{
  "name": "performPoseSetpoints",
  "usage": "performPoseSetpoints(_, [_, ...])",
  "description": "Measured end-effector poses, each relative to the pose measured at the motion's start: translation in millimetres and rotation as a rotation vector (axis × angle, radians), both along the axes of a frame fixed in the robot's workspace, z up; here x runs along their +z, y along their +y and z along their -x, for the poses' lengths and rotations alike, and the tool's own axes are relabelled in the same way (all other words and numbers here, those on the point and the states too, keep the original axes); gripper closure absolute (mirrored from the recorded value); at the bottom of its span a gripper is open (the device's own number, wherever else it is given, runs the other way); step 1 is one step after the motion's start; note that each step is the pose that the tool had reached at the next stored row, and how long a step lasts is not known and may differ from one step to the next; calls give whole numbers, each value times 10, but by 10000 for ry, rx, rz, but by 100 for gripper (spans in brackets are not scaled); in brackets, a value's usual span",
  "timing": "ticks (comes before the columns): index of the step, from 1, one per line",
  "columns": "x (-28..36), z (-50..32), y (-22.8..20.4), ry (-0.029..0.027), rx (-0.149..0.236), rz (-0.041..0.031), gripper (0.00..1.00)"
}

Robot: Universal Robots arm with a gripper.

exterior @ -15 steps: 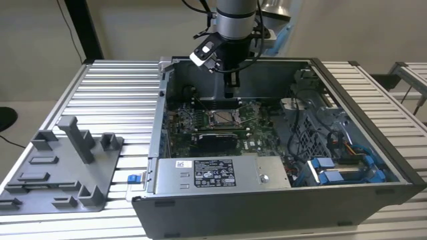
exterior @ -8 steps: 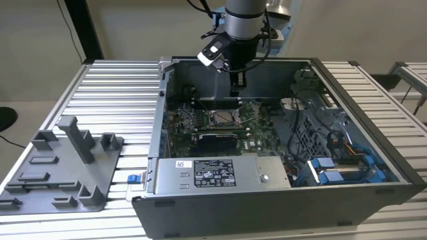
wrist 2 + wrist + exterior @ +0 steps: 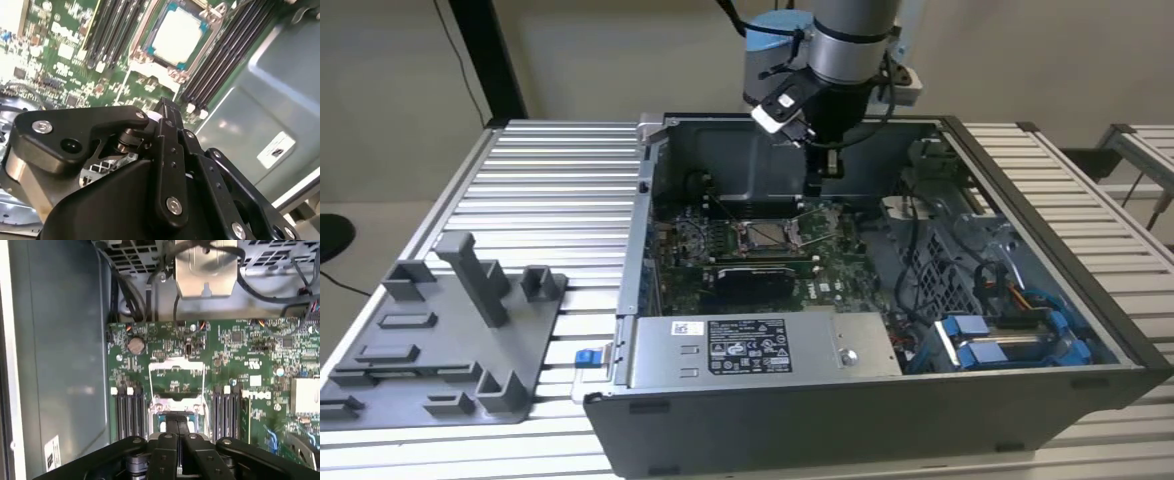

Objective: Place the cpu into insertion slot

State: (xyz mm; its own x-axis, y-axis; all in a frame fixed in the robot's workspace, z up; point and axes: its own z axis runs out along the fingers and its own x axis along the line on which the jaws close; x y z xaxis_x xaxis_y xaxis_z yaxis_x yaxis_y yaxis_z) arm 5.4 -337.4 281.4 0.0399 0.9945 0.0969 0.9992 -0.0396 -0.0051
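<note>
The cpu (image 3: 177,36), a dull silver-grey square, lies flat inside the insertion slot (image 3: 145,52) on the green board. In the exterior view the cpu (image 3: 767,237) sits mid-board in the open computer case. My gripper (image 3: 814,186) hangs a little above the board, just to the right of the slot in the exterior view. Its black fingers (image 3: 165,107) stand pressed together with nothing seen between them. In the first wrist view the gripper (image 3: 178,420) covers most of the slot, whose silver hinged frame (image 3: 176,365) stands swung open beyond it.
Black memory slots (image 3: 127,410) flank the socket on both sides. A grey box with a white label (image 3: 754,345) fills the case's front. Cables and blue parts (image 3: 1001,335) crowd the exterior view's right. A grey fixture tray (image 3: 440,335) rests on the ribbed table outside the case.
</note>
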Motion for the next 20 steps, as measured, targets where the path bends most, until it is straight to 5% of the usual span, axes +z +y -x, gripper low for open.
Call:
performPoseSetpoints(11, [-157, -448, -33, 58, 0, -1, 100])
performPoseSetpoints(20, [-237, -856, -41, 116, -1, -69, 100])
